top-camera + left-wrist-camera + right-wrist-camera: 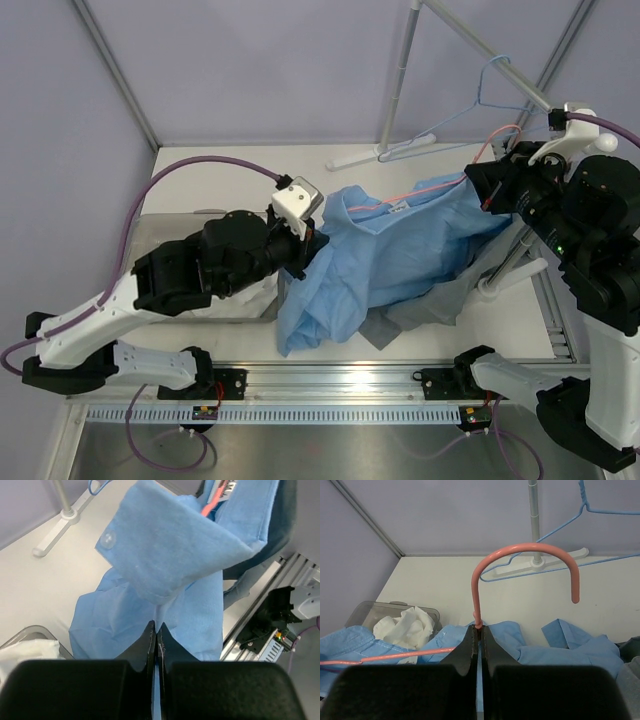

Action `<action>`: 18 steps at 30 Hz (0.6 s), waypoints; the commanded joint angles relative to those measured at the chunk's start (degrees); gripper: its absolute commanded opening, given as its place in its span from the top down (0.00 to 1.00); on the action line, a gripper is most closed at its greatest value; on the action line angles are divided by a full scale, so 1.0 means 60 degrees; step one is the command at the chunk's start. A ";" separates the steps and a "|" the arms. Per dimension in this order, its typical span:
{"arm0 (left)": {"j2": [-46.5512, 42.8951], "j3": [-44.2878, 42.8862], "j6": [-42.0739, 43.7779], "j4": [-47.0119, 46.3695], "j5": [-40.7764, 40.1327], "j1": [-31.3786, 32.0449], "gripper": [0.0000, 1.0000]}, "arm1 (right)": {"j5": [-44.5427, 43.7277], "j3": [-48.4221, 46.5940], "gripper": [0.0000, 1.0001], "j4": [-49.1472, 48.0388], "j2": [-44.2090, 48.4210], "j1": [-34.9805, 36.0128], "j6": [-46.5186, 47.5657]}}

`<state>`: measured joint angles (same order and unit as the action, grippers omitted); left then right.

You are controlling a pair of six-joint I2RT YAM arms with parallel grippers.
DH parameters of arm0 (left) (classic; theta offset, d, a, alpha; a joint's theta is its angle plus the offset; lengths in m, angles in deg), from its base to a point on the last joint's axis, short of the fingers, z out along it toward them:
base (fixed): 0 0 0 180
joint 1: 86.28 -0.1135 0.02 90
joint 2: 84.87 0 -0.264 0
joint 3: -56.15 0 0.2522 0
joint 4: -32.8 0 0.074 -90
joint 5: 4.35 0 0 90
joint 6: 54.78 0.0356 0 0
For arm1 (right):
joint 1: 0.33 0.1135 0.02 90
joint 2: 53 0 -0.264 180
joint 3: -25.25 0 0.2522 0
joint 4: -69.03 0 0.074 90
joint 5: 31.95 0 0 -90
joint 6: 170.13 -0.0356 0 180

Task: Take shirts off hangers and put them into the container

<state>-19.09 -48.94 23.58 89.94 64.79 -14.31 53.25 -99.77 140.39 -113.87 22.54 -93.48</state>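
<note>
Light blue shirt [400,250] drapes mid-surface over a grey shirt [430,305], pink hanger [527,545] inside it. My right jaws clamp the hanger's neck; my left jaws pinch blue fabric. Container [367,611] with white shirt [405,624] sits left.

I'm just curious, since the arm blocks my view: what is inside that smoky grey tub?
A crumpled white shirt lies in the tub. The blue shirt hides the tub's near part, so anything deeper in cannot be seen.
</note>
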 commanded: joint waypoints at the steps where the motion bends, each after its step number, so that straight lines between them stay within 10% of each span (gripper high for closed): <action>1: -0.0458 0.0321 -0.0619 0.0182 -0.1411 0.0047 1.00 | -0.0120 -0.0543 1.00 -0.0417 0.0036 -0.0062 0.0086; 6: -0.2635 0.1303 -0.2174 0.1237 -0.4840 0.0091 1.00 | -0.2098 -0.0690 1.00 0.0023 0.0035 -0.0077 -0.0162; 15: -0.2950 0.2695 -0.1611 0.0201 -0.2358 0.0106 1.00 | 0.0208 -0.0104 1.00 -0.0899 -0.0036 -0.0062 -0.0999; 18: -0.2907 0.2319 -0.0410 -0.0651 -0.0482 0.0106 0.61 | 0.0536 -0.0089 1.00 -0.0725 -0.0242 -0.0062 -0.0385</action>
<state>-35.94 -33.11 13.00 88.06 54.93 -13.18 58.35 -99.82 140.61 -115.00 23.46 -100.71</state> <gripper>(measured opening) 0.310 0.019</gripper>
